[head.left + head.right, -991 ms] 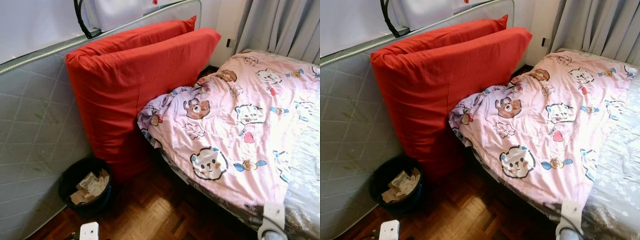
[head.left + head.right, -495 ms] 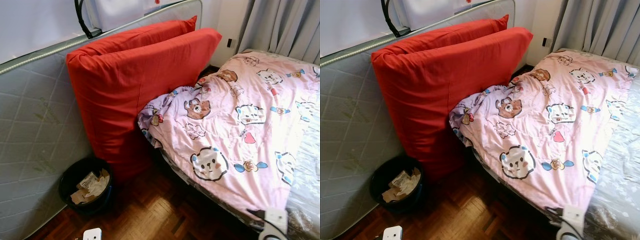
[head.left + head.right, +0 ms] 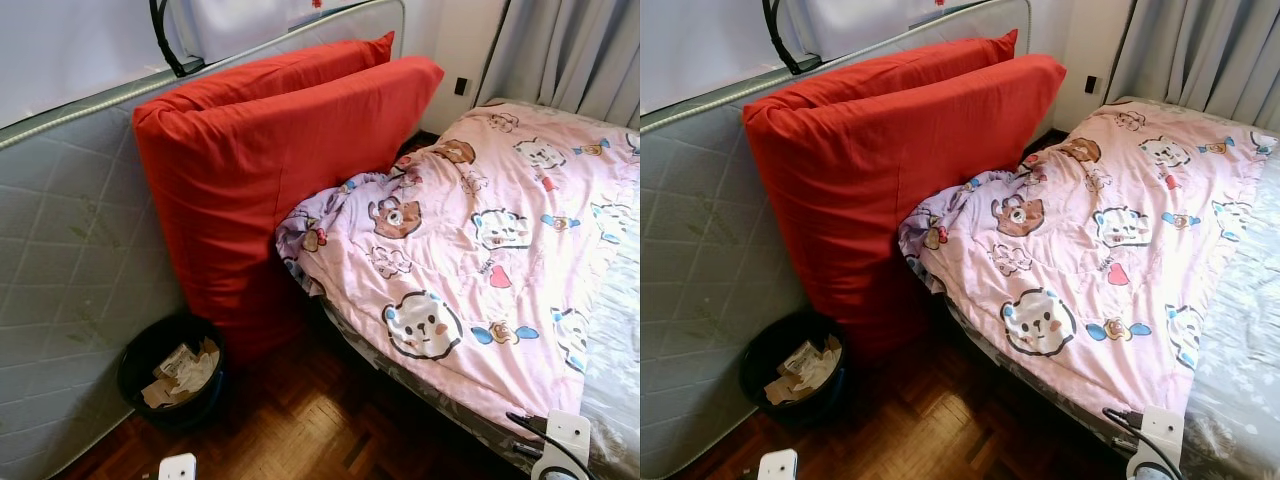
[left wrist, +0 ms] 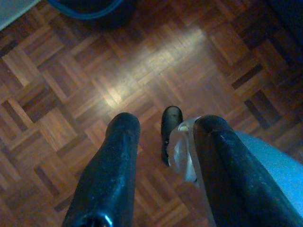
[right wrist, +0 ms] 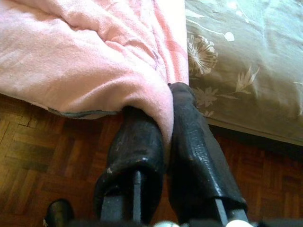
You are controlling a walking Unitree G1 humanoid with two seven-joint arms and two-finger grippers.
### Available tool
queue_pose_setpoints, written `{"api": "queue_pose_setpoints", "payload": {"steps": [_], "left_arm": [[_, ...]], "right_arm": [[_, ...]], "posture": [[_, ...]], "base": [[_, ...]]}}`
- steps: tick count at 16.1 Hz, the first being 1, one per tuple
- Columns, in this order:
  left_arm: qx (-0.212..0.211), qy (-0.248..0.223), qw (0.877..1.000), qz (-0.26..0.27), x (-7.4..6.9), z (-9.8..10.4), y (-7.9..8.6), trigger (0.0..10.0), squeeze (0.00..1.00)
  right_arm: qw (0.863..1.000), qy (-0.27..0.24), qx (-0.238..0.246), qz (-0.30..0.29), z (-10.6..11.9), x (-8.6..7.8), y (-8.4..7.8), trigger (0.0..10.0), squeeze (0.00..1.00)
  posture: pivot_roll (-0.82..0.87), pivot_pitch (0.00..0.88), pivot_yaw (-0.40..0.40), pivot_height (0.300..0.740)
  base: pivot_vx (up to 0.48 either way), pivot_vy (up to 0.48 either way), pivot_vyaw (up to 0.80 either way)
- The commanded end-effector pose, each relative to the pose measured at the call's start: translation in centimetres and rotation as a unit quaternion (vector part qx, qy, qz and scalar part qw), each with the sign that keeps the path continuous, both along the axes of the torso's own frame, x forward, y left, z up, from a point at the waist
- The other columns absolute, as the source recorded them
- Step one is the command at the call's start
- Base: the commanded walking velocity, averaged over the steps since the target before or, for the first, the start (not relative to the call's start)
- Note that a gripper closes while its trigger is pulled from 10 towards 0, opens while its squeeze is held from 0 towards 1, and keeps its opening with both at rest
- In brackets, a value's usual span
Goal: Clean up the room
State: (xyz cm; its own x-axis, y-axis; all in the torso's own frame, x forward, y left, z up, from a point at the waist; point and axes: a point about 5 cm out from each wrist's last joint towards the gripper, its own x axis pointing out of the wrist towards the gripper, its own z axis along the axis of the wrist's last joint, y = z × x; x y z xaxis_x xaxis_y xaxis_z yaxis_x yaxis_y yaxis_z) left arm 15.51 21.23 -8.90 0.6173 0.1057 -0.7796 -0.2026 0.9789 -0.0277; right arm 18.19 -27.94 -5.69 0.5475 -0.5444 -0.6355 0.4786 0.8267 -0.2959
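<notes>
One pink cartoon-bear quilt [image 3: 480, 250], near corner pinched in right gripper [image 5: 165, 137], lies rumpled, bed-making apparently barely begun; left gripper [image 4: 163, 137] spread, empty, over parquet floor [image 4: 71, 71].

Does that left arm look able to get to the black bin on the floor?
Probably yes: the left gripper hangs open over bare parquet floor, and nothing lies between it and the black bin nearby.

Landmark: bed [image 3: 610, 330] | left of it, open parquet floor [image 3: 300, 425] | blocked farther left by upright red cushions [image 3: 270, 170], leaning mattress [image 3: 70, 260], black bin [image 3: 170, 370] | bed's near edge draped by pink blanket [image 3: 480, 250]
</notes>
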Motion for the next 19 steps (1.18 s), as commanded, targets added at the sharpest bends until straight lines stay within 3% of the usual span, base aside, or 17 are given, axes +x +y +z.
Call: {"api": "queue_pose_setpoints", "payload": {"steps": [1,5,6,7,8,15,19], "left_arm": [[0.005,0.013,1.000,-0.003,-0.3,-0.1,0.3,10.0,0.00],[0.005,0.011,1.000,-0.003,0.1,0.0,0.2,10.0,0.00],[0.004,0.012,1.000,-0.003,0.1,0.0,0.2,10.0,0.00],[0.004,0.012,1.000,-0.003,0.1,0.0,0.1,10.0,0.00],[0.004,0.012,1.000,-0.003,0.0,0.0,0.2,10.0,0.00],[0.005,0.024,1.000,0.002,-1.2,-0.3,1.0,10.0,0.00],[0.004,0.020,1.000,0.001,-0.5,-0.1,0.8,10.0,0.00]], "right_arm": [[1.000,0.003,0.001,-0.009,-0.1,-0.2,0.0,10.0,0.00],[1.000,0.017,-0.011,-0.018,-0.1,-0.6,-0.5,10.0,0.00],[1.000,0.016,-0.012,-0.017,-0.1,-0.6,-0.5,10.0,0.13],[1.000,0.015,-0.014,-0.018,-0.1,-0.5,-0.6,10.0,0.65],[1.000,0.015,-0.017,-0.019,0.0,-0.5,-0.7,10.0,1.00],[0.999,0.020,-0.036,-0.028,0.2,-0.6,-1.1,10.0,1.00],[0.999,0.018,-0.034,-0.030,0.2,-0.6,-1.1,10.0,0.99]], "posture": [[-0.03,0.015,0.026,0.740],[-0.03,0.014,0.026,0.740],[-0.03,0.014,0.025,0.740],[-0.03,0.014,0.025,0.740],[-0.03,0.014,0.025,0.740],[-0.03,0.014,0.024,0.740],[-0.03,0.012,0.024,0.740]], "base": [[0.000,0.000,0.00],[0.000,0.000,0.00],[0.000,0.000,0.00],[0.000,0.000,0.00],[0.000,0.000,0.00],[0.000,0.000,0.00],[0.000,0.000,0.00]]}}
